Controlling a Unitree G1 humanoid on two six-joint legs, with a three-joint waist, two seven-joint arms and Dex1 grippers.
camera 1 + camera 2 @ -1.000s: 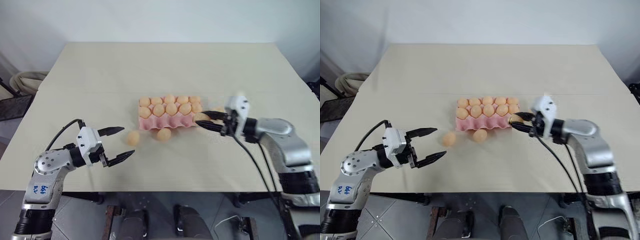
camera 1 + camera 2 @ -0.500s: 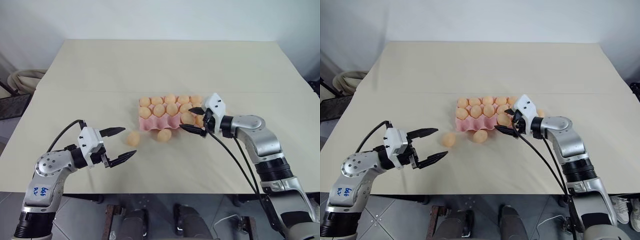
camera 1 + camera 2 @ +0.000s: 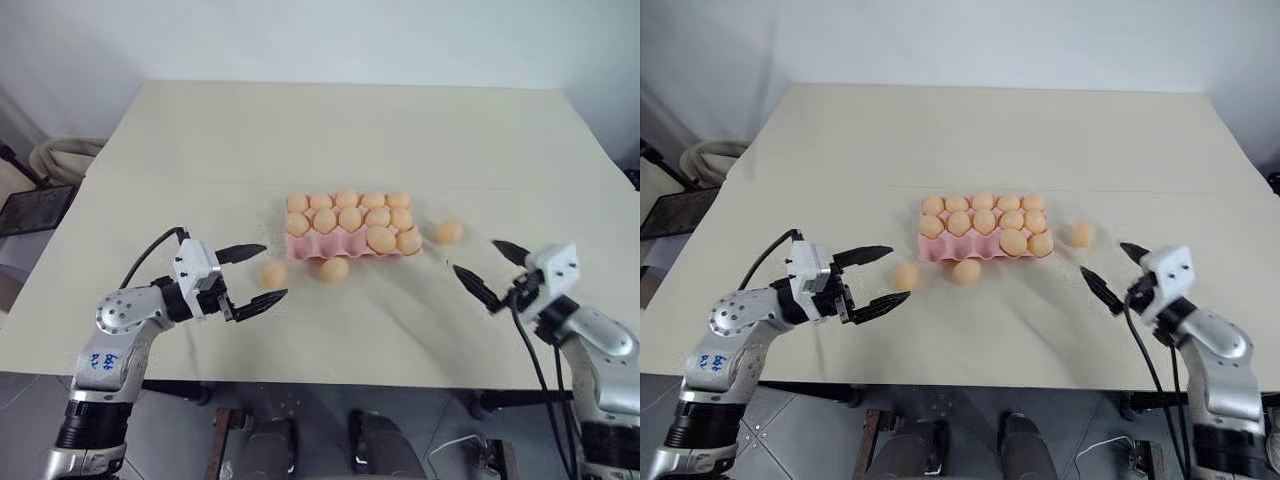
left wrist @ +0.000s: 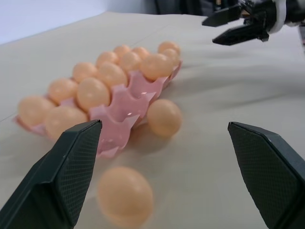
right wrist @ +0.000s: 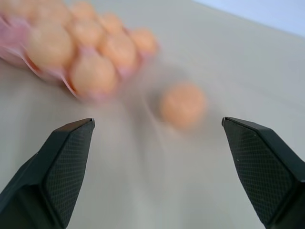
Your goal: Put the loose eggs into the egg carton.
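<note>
Lighting: even, bright, diffuse; no glare is recorded on the table [image 3: 330,130]. Shadows: soft and short, cast just in front of the egg carton [image 3: 352,230] and under the eggs beside it. Blur: heavy motion smear is seen in the right wrist view, where the carton and the egg [image 5: 183,105] beside it are streaked. Focus: in the left wrist view, the egg [image 4: 125,195] nearest the camera is softened; the carton is rendered sharper.

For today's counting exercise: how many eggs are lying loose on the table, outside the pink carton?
3. One egg lies near the left fingers, one touches the egg carton front edge, one lies right of it. None seem hidden.
</note>
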